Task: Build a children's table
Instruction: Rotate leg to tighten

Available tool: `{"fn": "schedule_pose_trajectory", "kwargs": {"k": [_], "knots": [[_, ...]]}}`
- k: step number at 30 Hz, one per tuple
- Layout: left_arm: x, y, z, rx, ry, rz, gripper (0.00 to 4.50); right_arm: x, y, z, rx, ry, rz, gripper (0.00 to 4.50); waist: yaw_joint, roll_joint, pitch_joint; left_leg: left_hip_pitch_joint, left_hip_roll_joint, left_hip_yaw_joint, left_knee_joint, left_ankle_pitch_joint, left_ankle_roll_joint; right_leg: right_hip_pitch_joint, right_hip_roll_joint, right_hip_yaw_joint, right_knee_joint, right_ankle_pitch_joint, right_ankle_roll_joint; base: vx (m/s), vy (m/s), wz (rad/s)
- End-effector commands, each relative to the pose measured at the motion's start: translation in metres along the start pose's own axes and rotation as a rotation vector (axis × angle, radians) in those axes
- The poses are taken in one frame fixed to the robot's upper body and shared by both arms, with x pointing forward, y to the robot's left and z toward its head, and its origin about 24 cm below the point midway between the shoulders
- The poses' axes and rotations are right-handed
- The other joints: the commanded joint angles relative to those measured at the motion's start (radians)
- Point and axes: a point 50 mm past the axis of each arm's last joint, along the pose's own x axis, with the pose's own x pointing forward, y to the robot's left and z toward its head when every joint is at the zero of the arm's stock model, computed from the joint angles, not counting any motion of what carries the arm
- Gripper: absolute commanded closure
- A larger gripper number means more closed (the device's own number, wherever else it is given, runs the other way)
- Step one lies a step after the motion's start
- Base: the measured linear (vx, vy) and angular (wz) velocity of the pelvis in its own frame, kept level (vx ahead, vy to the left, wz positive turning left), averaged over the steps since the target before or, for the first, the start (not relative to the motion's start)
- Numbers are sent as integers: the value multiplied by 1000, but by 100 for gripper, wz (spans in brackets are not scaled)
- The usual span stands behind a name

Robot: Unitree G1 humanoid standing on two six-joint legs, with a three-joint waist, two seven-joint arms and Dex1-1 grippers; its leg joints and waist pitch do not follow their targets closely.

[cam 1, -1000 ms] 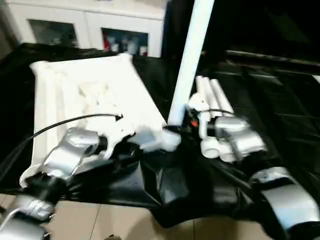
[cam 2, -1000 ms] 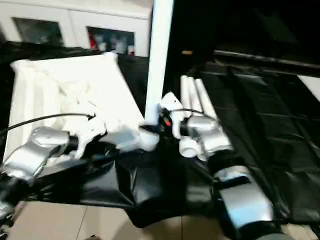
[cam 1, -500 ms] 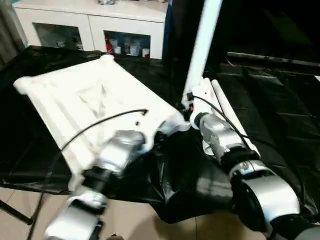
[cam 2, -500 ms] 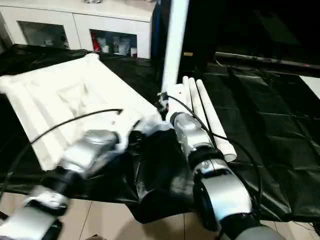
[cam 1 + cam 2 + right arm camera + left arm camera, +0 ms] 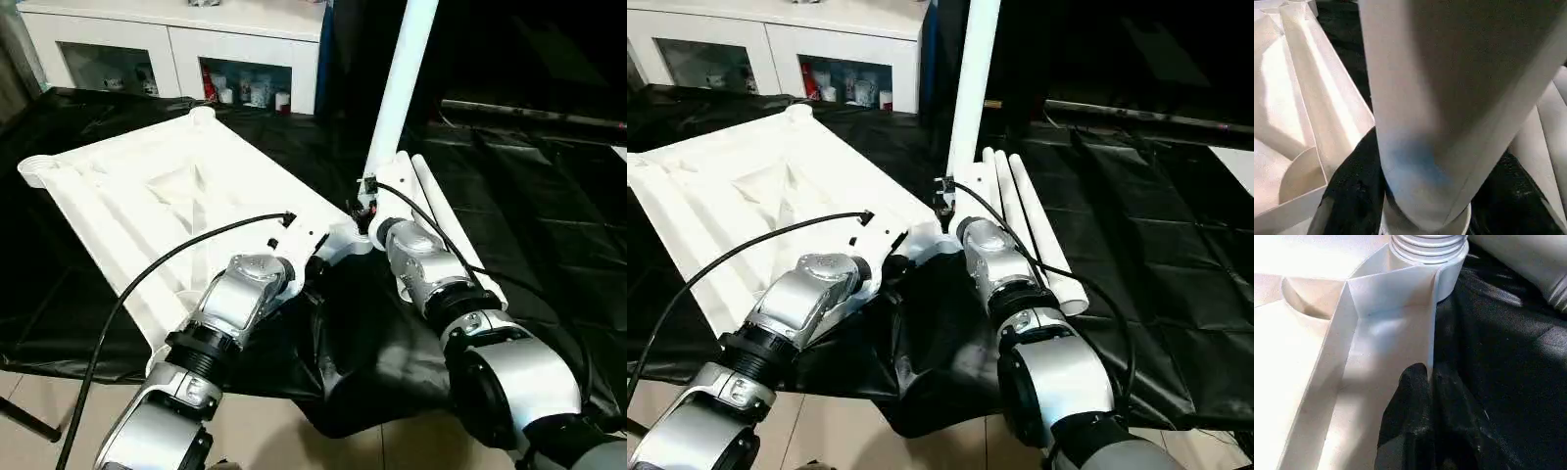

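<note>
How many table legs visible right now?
4: one leg upright at the tabletop corner socket, three legs lying side by side on the black cloth beside it.

Left end effector (image 5: 1420, 431) pinched closed; both silver forearms reach forward.

A black sheet (image 5: 549, 225) covered the work surface, hanging rumpled over its near edge above the tiled floor (image 5: 255, 431). On the sheet's left half lay the white tabletop (image 5: 147, 215), underside up; just right of it lay three white legs (image 5: 1029, 220), side by side.
</note>
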Motion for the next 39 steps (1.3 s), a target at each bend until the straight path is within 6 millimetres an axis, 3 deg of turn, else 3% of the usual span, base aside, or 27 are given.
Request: {"fn": "schedule_pose_trajectory", "kwargs": {"k": [1, 2, 4, 6, 8, 15, 18, 19, 21, 24, 25, 27, 29, 32, 33, 37, 39], "knots": [[-1, -3, 23, 25, -79, 27, 450, -11, 24, -73, 49, 309, 70, 261, -9, 11, -23, 15, 16, -16, -76, -473, -17, -9, -74, 39, -126, -589, -29, 0, 0, 0], [-1, -3, 23, 26, -78, 26, 450, -11, 24, -71, 58, 303, 77, 226, -10, 12, -23, 17, 15, -17, -76, -482, -18, -10, -75, 38, -128, -599, -26, 0, 0, 0], [-2, -3, 23, 27, -77, 25, 450, -10, 24, -69, 59, 298, 81, 205, -11, 13, -25, 17, 17, -18, -79, -479, -18, -6, -75, 35, -129, -580, -27, 0, 0, 0], [-2, -2, 23, 28, -78, 24, 450, -10, 25, -67, 64, 294, 88, 185, -11, 14, -29, 4, 21, -17, -85, -422, -17, 4, -72, 39, -116, -478, -51, 0, 0, 0], [-3, -2, 23, 32, -78, 21, 450, -9, 24, -64, 65, 290, 87, 176, -12, 14, -28, 6, 22, -14, -85, -421, -20, 2, -72, 41, -114, -448, -66, 0, 0, 0], [-4, -1, 23, 43, -81, 8, 450, -6, 24, -53, 95, 251, 93, 103, -10, 16, -29, 4, 22, -9, -83, -393, -17, 5, -75, 45, -112, -422, -79, 0, 0, 0], [-6, 0, 22, 64, -89, -1, 450, -4, 24, -43, 93, 209, 130, 83, -10, 14, -41, -6, 26, -4, -78, -301, -9, 17, -71, 46, -93, -276, -115, 0, 0, 0], [-6, 0, 22, 64, -89, -1, 450, -4, 24, -43, 93, 209, 130, 71, -10, 14, -41, -6, 26, -4, -78, -301, -9, 17, -71, 46, -93, -276, -115, 0, 0, 0], [-10, 2, 20, 94, -92, -24, 450, -3, 22, -33, 64, 160, 174, 51, -11, 18, -45, -12, 25, 3, -71, -233, 4, 20, -69, 47, -82, -172, -154, 0, 0, 0], [-14, 4, 17, 143, -104, -52, 450, -3, 16, -24, 23, 117, 216, 26, -10, 22, -52, -14, 25, 8, -61, -138, 14, 30, -67, 46, -65, -35, -192, 0, 0, 0], [-15, 4, 17, 152, -107, -58, 450, -3, 14, -22, 14, 109, 226, 15, -10, 22, -52, -14, 25, 8, -61, -138, 14, 30, -67, 46, -65, -35, -192, 0, 0, 0], [-21, 8, 14, 173, -107, -86, 450, -5, 5, -12, -27, 73, 271, 2, -10, 24, -55, -15, 24, 10, -55, -78, 36, 40, -63, 44, -54, 75, -221, 0, 0, 0], [-23, 9, 13, 189, -108, -97, 450, -7, 2, -8, -49, 57, 297, 2, -13, 24, -58, -14, 24, 11, -52, -58, 49, 41, -63, 44, -49, 116, -239, 0, 0, 0], [-27, 10, 11, 213, -109, -116, 450, -12, -5, -3, -79, 46, 343, 2, -11, 25, -58, -10, 24, 13, -51, -64, 59, 42, -60, 45, -50, 129, -254, 0, 0, 0], [-29, 11, 9, 230, -109, -132, 450, -17, -10, 0, -97, 39, 377, 2, -12, 20, -61, -9, 25, 14, -49, -64, 60, 42, -61, 45, -48, 131, -257, 0, 0, 0], [-36, 16, 6, 262, -103, -157, 450, -32, -20, 5, -148, 24, 469, 2, 4, 16, -59, -7, 24, 15, -46, -46, 79, 46, -59, 47, -48, 144, -233, 0, 0, 0], [-41, 20, 4, 285, -109, -175, 450, -46, -29, 8, -194, 24, 524, 2, 7, 13, -59, -8, 26, 13, -48, -66, 69, 46, -63, 47, -49, 99, -227, 0, 0, 0]]}}
